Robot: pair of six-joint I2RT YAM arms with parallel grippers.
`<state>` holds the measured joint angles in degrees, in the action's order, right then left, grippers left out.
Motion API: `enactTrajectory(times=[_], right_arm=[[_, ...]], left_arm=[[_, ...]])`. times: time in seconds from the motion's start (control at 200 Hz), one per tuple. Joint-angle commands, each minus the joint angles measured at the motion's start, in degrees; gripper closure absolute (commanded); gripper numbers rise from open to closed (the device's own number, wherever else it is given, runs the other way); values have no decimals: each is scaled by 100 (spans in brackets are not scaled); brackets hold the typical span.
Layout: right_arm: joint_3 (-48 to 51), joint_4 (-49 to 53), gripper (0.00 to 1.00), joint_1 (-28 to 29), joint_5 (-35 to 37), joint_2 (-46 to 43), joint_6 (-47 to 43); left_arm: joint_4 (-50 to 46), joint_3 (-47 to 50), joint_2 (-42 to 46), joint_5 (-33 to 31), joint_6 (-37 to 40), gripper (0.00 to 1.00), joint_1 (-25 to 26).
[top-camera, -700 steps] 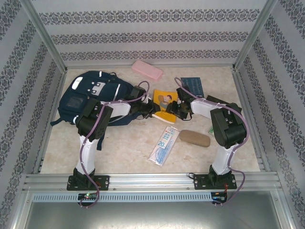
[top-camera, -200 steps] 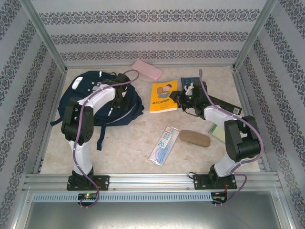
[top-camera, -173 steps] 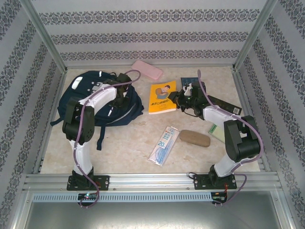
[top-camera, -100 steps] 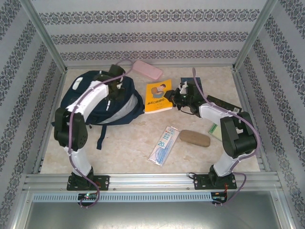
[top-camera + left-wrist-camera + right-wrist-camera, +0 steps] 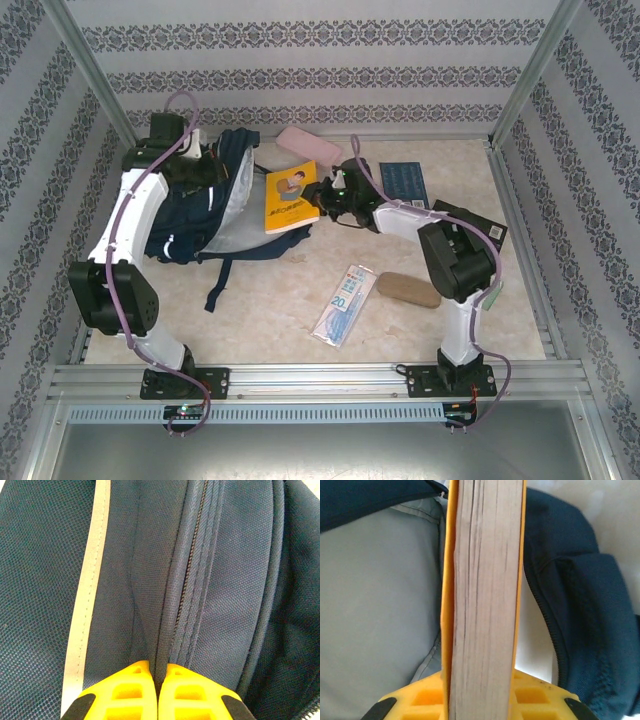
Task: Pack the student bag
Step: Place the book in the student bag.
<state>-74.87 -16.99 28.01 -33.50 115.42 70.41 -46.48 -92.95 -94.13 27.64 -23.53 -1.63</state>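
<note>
- Since half a second ago the left arm has hauled the top of the student bag [image 5: 195, 215] up and toward the far-left corner, so its mouth gapes, and the right arm has carried the yellow book [image 5: 291, 196] leftward to that mouth.
- One bag: it lies at the far left of the table [image 5: 270, 330], its pale grey lining showing in the opening and one dark strap trailing toward the near edge.
- The left fingers [image 5: 137, 680] are pinched together on a fold of the navy fabric, just beside a zip line and a reflective stripe.
- The right fingers [image 5: 425, 697] clamp the yellow book by its near end (page edges face the wrist camera), with grey lining on one side of it and navy fabric on the other.
- The book's leading edge overlaps the bag's opening; whether it is inside yet, I cannot tell.
- Loose on the table, one of each: a pink case [image 5: 308, 146], a blue book [image 5: 403, 180], a brown case [image 5: 408, 289] and a clear packet [image 5: 345, 303].
</note>
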Motion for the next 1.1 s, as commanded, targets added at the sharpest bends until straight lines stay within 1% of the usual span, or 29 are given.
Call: enactTrajectory(times=[0.0,0.075,0.205,0.315,0.48,0.615,0.839,0.889,0.959,0.979,1.009,1.034,1.099], right_arm=[[-589,-515,100,204,187,280,117],[-918,-536,100,365,271,566,139],[-1547,-752,100,586,396,1155,400],[-2254,-939,100,754,396,1733,644],[-3307,-931,100,980,446,2480,872],[-3996,-806,100,1144,592,2957,957],[-5204,-30,100,1476,760,3674,800],[-5409,224,95,1538,771,3786,752],[-5654,818,89,1606,794,3836,487],[-5665,964,85,1612,811,3832,406],[-5655,1145,74,1625,840,3791,308],[-5605,1247,67,1624,860,3738,232],[-5384,1405,64,1594,908,3542,38]], left_arm=[[834,-108,230,817,-412,100,-88],[900,-148,204,1024,-505,100,-83],[773,-341,123,1143,-524,100,-88],[875,-331,112,1418,-672,100,-77],[916,-334,113,1633,-743,100,-74],[1008,-298,127,1796,-787,100,-23],[1083,-277,235,2088,-757,100,140],[1111,-251,267,2176,-751,100,170],[1085,-212,312,2141,-724,100,215],[1066,-200,321,2126,-716,100,216],[1053,-186,338,2100,-688,100,216],[1018,-188,337,2077,-665,100,216],[963,-189,331,2052,-613,100,215]])
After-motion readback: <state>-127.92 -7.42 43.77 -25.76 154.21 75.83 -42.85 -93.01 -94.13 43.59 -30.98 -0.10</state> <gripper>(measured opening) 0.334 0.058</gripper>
